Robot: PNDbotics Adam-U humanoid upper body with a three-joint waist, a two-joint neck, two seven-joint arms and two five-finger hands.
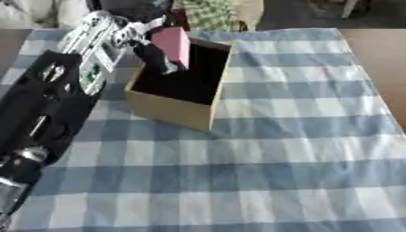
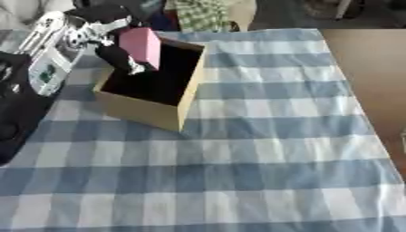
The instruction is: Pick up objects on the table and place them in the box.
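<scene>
A tan cardboard box (image 1: 171,110) with a dark inside stands open on the blue and white checked cloth at the upper left. My left hand (image 1: 151,52) reaches over the box's left rim, fingers curled round a pink block (image 1: 173,43). The block hangs above the box's back left corner, tilted. My left arm runs down the left side of the view. My right hand shows in neither view.
The checked tablecloth (image 1: 262,172) covers the table to the right of and in front of the box. Bare brown table (image 2: 364,68) shows at the right edge. Green checked fabric (image 1: 208,13) lies beyond the far edge.
</scene>
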